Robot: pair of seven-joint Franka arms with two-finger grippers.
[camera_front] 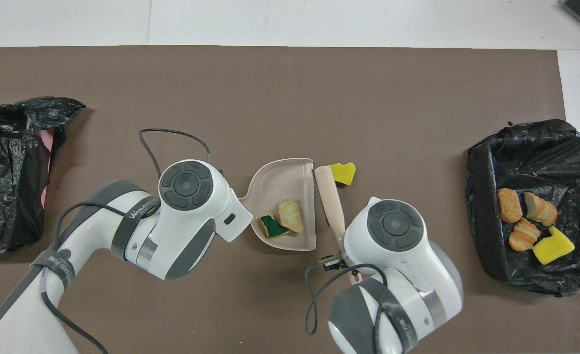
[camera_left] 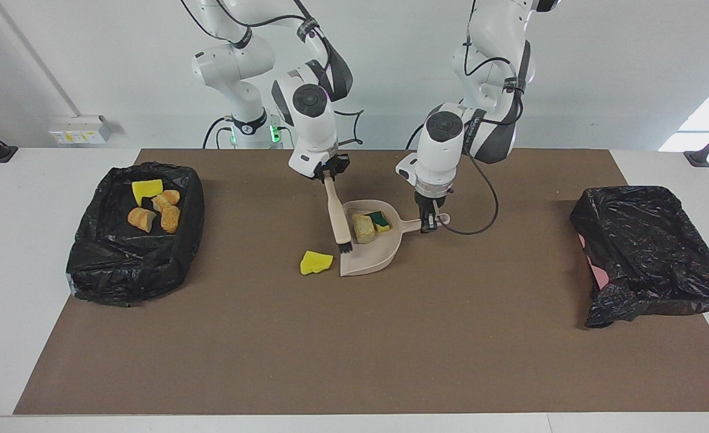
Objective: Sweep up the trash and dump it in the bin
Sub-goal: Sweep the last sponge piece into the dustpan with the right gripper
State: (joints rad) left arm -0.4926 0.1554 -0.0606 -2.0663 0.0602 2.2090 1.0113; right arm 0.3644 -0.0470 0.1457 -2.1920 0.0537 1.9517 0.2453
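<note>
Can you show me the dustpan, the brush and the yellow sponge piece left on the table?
dustpan [camera_left: 371,255], facing view, bare floor of the pan
brush [camera_left: 337,219], facing view, middle of its handle
yellow sponge piece [camera_left: 316,262], facing view, its top face

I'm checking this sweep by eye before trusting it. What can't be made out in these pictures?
- Overhead view: the left gripper's hold on the dustpan handle, hidden under its own arm.
- Overhead view: the right gripper's hold on the brush, covered by its wrist.
- Both views: what the crumpled black bag at the left arm's end holds.
</note>
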